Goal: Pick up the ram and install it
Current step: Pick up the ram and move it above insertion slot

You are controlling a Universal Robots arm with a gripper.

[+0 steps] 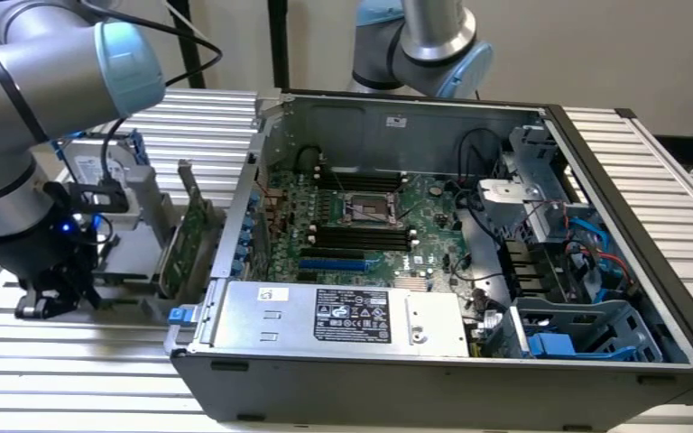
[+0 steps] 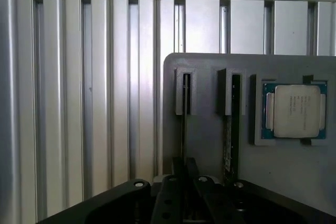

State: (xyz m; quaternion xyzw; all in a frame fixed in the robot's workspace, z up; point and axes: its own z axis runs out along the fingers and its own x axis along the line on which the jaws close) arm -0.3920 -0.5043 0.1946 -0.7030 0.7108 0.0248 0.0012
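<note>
The gripper (image 2: 184,169) hung over the ram (image 2: 185,129) slotted edge-up in the tray (image 2: 207,140); I couldn't tell how the jaws stood. A skewed grip might jam it in its slot.

A plain beige wall (image 1: 612,54) stands behind; a ribbed aluminium table (image 1: 69,379) spans the foreground.

Silver ribbed table (image 2: 79,103), plain grey tray (image 2: 205,129), silver processor (image 2: 294,111) edged teal, green motherboard (image 1: 371,225), black claw (image 2: 185,171).
</note>
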